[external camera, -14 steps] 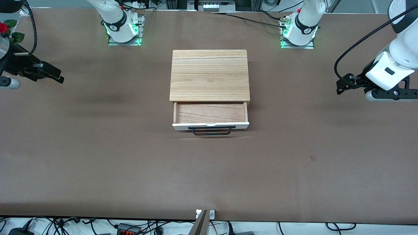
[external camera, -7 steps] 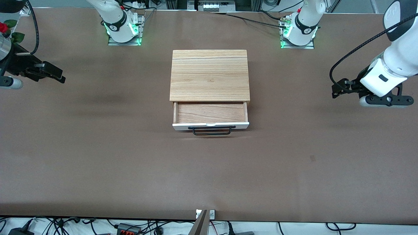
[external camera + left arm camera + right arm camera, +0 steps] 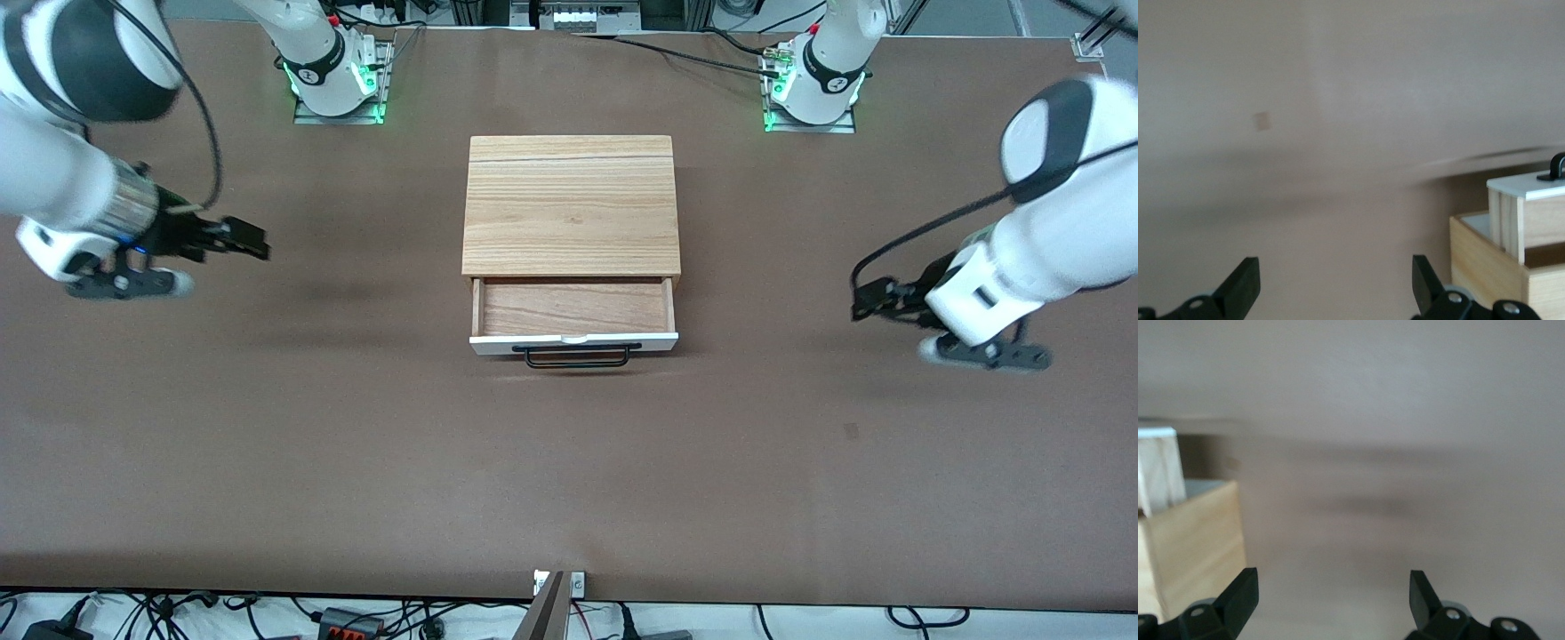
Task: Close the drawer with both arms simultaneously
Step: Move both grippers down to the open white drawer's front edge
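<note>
The drawer (image 3: pixel 573 313) stands pulled out of the light-wood box (image 3: pixel 571 204) at the table's middle, its white front and black wire handle (image 3: pixel 576 356) toward the front camera. My left gripper (image 3: pixel 864 299) is open and empty over the bare table toward the left arm's end. My right gripper (image 3: pixel 249 238) is open and empty over the table toward the right arm's end. The left wrist view shows the drawer's corner (image 3: pixel 1528 207) and my open left gripper (image 3: pixel 1333 280). The right wrist view shows the box (image 3: pixel 1188 540) and my open right gripper (image 3: pixel 1331 597).
The brown table (image 3: pixel 356 444) stretches wide around the box. A small dark mark (image 3: pixel 851 431) lies on it nearer the front camera. The arm bases (image 3: pixel 333 76) stand along the table's edge farthest from the camera.
Both arms have swung in toward the drawer. The left gripper has come down a little and in toward the box; the right gripper has moved toward the box. The drawer has not moved.
</note>
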You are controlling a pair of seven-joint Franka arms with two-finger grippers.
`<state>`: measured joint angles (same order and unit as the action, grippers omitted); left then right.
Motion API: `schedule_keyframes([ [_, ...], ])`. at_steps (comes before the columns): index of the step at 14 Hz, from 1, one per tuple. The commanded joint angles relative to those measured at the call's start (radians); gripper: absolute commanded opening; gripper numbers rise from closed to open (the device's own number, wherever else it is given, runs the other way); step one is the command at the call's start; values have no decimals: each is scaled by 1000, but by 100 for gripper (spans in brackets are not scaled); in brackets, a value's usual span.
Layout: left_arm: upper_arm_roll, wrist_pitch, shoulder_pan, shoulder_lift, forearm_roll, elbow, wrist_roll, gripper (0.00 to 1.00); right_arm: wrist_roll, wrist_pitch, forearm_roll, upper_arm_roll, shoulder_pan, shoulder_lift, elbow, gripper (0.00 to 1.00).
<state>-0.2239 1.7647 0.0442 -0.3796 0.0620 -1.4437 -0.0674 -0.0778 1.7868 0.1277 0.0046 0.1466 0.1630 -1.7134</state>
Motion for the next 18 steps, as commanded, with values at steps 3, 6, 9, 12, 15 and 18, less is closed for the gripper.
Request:
schedule_keyframes([
  [3,0,163,-111,-221,21,118,8,100,-22,328,55,-6,152,205,60,100],
  [6,0,261,-191,-306,21,118,-5,100,-20,488,200,-6,195,329,112,100],
  [9,1,272,-216,-334,38,115,-2,100,-20,678,302,-6,278,409,129,100],
  [12,0,259,-216,-329,104,103,3,100,-20,839,328,-8,352,463,127,100],
  [15,-21,226,-228,-329,105,100,-2,100,-10,832,326,-6,364,464,117,100],
  [18,-29,162,-228,-329,123,100,6,100,-10,746,326,-6,364,458,110,100],
])
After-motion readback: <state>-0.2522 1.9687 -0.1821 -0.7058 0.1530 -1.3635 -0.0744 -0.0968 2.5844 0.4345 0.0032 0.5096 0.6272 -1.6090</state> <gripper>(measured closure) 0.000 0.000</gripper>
